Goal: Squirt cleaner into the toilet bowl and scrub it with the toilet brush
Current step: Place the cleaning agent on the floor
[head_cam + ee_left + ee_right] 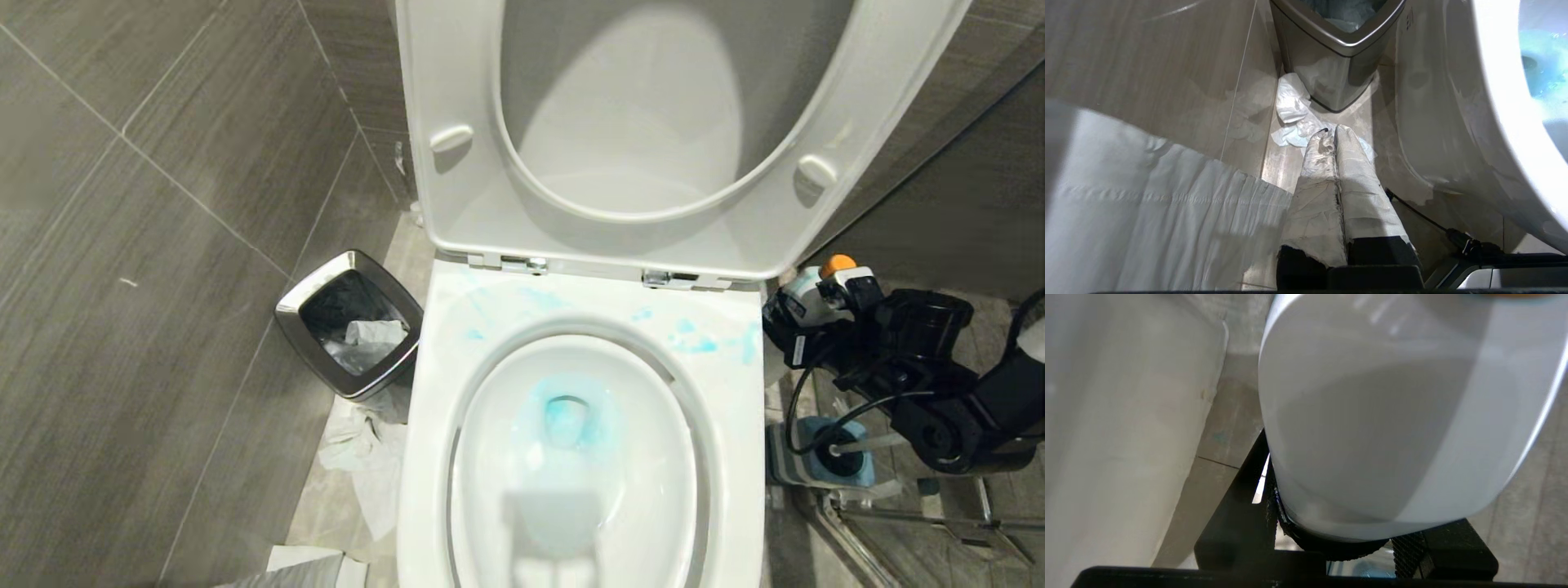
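The toilet bowl [718,457] stands open, seat and lid raised, with blue liquid pooled in its water [567,416] and blue smears on the back rim [694,339]. To the right of the bowl, my right gripper [816,314] is shut on the cleaner [808,290], a white bottle with an orange cap. In the right wrist view the cleaner [1392,416] fills the space between the black fingers [1265,506]. The toilet brush [878,443] sits in its blue holder [816,469] on the floor below that arm. My left gripper [1331,132] hangs shut and empty low beside the bowl [1506,122].
A steel-rimmed trash bin [351,322] stands left of the toilet, with crumpled tissue [363,457] on the floor in front of it. Grey tiled walls close in on both sides. A metal frame [898,514] lies on the floor at the right.
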### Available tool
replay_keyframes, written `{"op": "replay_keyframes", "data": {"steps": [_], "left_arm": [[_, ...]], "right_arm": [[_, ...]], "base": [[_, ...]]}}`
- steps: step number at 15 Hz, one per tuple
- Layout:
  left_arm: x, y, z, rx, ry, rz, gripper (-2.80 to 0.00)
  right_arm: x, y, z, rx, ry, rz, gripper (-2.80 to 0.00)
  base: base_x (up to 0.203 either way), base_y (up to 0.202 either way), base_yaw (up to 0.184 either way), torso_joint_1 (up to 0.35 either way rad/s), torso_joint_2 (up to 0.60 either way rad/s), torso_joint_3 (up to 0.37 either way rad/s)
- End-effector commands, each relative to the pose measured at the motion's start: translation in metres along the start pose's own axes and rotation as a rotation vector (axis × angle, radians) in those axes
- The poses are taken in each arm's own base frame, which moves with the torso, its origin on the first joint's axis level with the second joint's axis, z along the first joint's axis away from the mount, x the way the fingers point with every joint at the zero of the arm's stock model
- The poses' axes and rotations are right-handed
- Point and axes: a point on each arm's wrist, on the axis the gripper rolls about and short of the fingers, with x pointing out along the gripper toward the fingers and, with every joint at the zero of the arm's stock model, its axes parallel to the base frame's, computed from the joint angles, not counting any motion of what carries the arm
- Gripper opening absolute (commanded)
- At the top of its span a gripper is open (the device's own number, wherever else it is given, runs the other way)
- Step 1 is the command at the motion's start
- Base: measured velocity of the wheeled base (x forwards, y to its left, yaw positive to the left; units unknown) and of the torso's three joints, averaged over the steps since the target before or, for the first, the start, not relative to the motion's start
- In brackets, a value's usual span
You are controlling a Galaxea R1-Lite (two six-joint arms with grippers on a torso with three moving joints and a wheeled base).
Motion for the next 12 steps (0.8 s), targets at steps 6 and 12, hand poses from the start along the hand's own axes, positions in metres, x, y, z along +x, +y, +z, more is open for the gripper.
{"op": "replay_keyframes", "data": {"steps": [6, 12], "left_arm": [[0.000, 0.000, -0.001, -0.002, 0.004, 0.001, -2.80], [0.000, 0.000, -0.001, -0.002, 0.004, 0.001, -2.80]], "right_arm": [[0.008, 0.007, 0.012, -0.017, -0.054, 0.013, -2.80], [0.022, 0.011, 0.026, -0.046, -0.122, 0.019, -2.80]], "base": [[0.000, 0.000, 0.000, 0.005, 0.00, -0.195], [0.000, 0.000, 0.000, 0.004, 0.00, -0.198]]}}
